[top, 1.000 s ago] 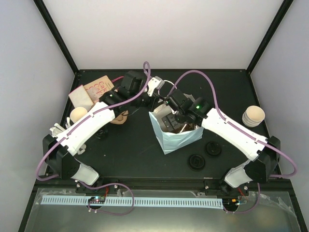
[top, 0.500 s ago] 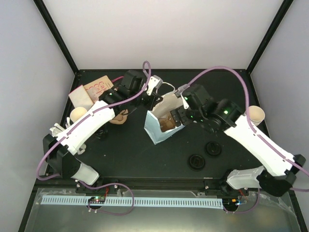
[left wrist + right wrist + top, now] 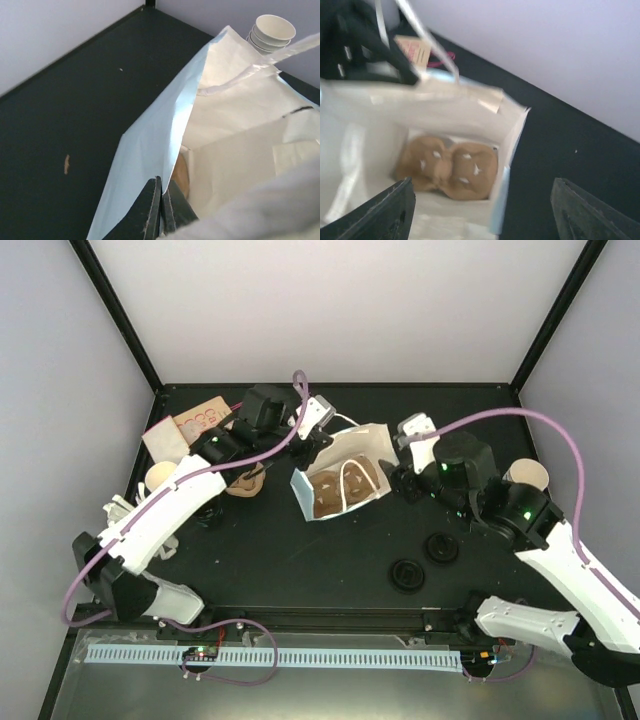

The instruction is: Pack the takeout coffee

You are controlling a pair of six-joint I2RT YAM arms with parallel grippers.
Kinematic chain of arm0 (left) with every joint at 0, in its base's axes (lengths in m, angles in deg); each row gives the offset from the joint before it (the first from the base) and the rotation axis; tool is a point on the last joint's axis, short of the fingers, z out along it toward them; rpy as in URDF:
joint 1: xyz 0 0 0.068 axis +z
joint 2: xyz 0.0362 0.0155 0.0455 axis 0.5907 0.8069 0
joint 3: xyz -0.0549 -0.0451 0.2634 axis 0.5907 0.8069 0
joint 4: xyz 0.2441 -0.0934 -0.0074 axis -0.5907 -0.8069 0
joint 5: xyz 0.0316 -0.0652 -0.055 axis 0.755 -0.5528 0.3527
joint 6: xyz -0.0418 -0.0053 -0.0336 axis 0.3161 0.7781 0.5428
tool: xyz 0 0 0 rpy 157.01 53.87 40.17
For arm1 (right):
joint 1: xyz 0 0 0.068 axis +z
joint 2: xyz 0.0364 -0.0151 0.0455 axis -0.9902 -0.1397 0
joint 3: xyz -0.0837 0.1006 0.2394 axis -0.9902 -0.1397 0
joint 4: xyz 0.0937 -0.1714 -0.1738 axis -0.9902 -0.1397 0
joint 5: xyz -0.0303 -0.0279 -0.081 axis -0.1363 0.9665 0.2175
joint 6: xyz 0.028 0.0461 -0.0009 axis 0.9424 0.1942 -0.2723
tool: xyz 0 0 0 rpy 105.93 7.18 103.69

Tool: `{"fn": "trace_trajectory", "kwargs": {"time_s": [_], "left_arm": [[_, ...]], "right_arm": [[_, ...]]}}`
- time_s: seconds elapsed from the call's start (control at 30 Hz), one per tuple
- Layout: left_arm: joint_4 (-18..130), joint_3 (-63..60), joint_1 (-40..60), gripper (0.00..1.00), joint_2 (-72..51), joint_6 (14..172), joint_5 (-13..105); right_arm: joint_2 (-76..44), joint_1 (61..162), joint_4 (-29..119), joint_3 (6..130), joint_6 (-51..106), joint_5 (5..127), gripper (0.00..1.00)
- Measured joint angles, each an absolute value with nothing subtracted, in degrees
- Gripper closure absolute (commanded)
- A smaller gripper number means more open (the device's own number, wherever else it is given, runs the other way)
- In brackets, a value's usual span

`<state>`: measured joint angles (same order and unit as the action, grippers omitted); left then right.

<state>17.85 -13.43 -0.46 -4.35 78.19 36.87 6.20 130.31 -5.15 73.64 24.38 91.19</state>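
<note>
Left pincer [image 3: 161,200] clamping paper bag [image 3: 150,150] rim, right pincer [image 3: 482,192] agape, pulp tray [image 3: 450,167] perhaps inside

Matt white paper bag [image 3: 372,446], rough brown pulp cup tray [image 3: 325,496], matt black tabletop [image 3: 300,552]

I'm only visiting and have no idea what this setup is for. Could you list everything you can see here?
paper bag: one, pale blue outside, white inside; table centre, tipped open
cup carrier: one, brown; at the bag's bottom
lids: two, black; near side, right of the bag
paper cups: one stack, cream; far right
single cup: one, beige; left edge
printed paper bag: brown with pink print; far left corner
brown pulp piece: one; beside the left arm, partly hidden
left gripper: black; shut on the bag's rim
right gripper: black; open, facing the bag's mouth
</note>
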Motion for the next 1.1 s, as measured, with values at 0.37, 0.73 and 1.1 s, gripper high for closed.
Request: {"fn": "trace_trajectory", "kwargs": {"time_s": [0.37, 0.73, 1.1], "left_arm": [[18.24, -6.92, -3.34, 0.98, -11.41, 64.55, 41.99], [18.96, -3.29, -5.37, 0.98, -13.58, 59.92, 45.00], [19.90, -0.73, -6.84, 0.98, -15.39, 59.00, 46.18]], "right_arm": [[11.03, 130.31, 2.72, 60.61, 11.68, 81.96, 0.84], [6.96, 132.54, 2.65, 58.25, 2.02, 74.58, 0.99], [9.15, 144.01, 3.29, 46.47, -2.89, 76.17, 0.99]]}}
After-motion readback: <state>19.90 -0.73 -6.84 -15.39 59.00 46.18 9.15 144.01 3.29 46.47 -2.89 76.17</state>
